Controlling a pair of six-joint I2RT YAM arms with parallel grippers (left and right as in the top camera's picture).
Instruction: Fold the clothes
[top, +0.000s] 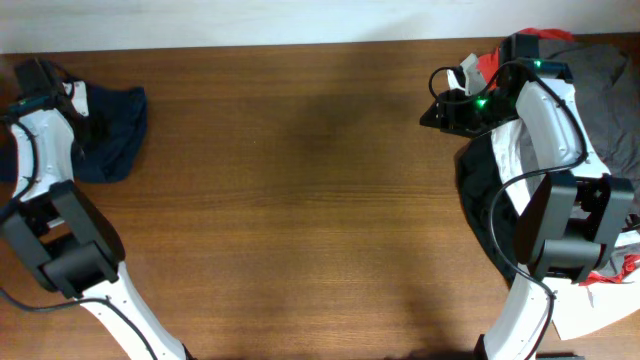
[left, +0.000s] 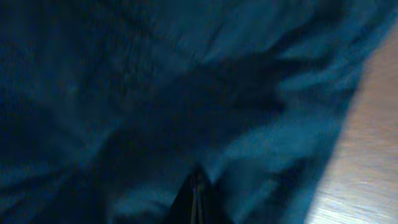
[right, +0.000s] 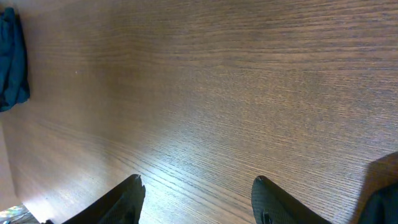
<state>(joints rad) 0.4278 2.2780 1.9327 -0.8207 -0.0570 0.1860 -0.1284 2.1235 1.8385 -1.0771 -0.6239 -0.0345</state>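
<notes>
Navy garment (top: 115, 130) directly beneath closed left hand (left: 196, 196)

place: robot lab or test bench
arms: left arm (top: 45, 170) and right arm (top: 545, 130), white-and-black, both based at near edge
wiring: loose black cable (top: 497, 230) on right arm, green light (top: 481, 102) lit near its wrist
surface: bare wood-grain table (top: 300, 150), pale strip (top: 250, 20) along far edge
props: clothes pile (top: 610, 100) heaped far right, navy garment (top: 115, 130) far left
</notes>
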